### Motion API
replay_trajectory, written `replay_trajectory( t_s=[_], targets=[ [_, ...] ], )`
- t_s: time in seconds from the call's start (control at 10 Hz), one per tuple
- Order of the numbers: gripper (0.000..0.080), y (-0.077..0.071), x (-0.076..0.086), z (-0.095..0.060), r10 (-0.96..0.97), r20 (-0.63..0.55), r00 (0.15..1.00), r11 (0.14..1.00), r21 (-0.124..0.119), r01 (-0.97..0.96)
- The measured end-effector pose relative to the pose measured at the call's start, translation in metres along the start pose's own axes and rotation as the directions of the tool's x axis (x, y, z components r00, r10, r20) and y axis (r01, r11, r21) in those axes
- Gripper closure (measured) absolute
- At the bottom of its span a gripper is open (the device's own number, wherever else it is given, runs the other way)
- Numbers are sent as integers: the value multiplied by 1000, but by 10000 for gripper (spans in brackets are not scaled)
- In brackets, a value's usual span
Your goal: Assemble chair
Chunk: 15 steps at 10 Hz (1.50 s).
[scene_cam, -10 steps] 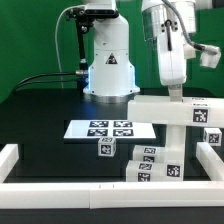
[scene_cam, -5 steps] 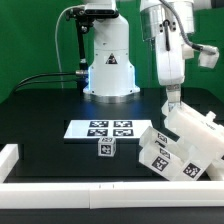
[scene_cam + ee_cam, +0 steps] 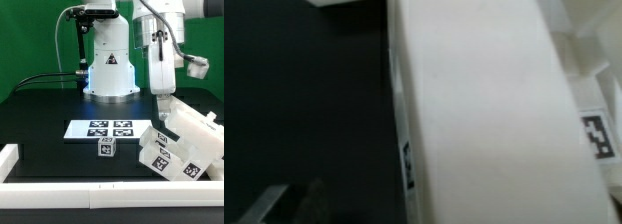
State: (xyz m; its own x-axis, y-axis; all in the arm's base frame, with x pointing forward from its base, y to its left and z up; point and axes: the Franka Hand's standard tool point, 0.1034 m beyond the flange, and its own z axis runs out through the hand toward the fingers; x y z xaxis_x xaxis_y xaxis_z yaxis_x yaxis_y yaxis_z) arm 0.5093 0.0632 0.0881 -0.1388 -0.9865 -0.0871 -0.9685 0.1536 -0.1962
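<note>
Partly assembled, the white blocky plastic chair structure (image 3: 188, 148) lay tilted on the black tabletop (image 3: 40, 130) at the exterior view's right; one loose white tagged cube (image 3: 105, 148) stood unjoined just beside one marker board (image 3: 100, 128). One gripper (image 3: 164, 99) hung at the structure's upper edge; the jaws' state could not be told.

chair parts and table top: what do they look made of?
Chair: seemingly rigid white plastic, matte, with crisp blocky edges and even colour; the tags look printed or stuck on. Table: black, matte, no glare; cloth or painted board, can't tell.
</note>
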Motion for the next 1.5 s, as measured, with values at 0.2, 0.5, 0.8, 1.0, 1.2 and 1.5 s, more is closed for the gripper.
replay_trajectory(
  t_s=[0.2,0.5,0.8,1.0,1.2,1.5],
  targets=[
    [150,-1,-2,-4,-4,11,1000,1000,-2,4],
    [150,-17,-14,-41,-5,93,996,1000,0,5],
    [150,-18,-14,-43,-6,99,995,1000,3,6],
    [150,-19,-17,-44,9,103,995,1000,-1,-9],
    [150,-29,-37,-45,30,115,993,1000,3,-31],
    [150,-28,-42,-30,35,94,995,999,-12,-34]
  ],
)
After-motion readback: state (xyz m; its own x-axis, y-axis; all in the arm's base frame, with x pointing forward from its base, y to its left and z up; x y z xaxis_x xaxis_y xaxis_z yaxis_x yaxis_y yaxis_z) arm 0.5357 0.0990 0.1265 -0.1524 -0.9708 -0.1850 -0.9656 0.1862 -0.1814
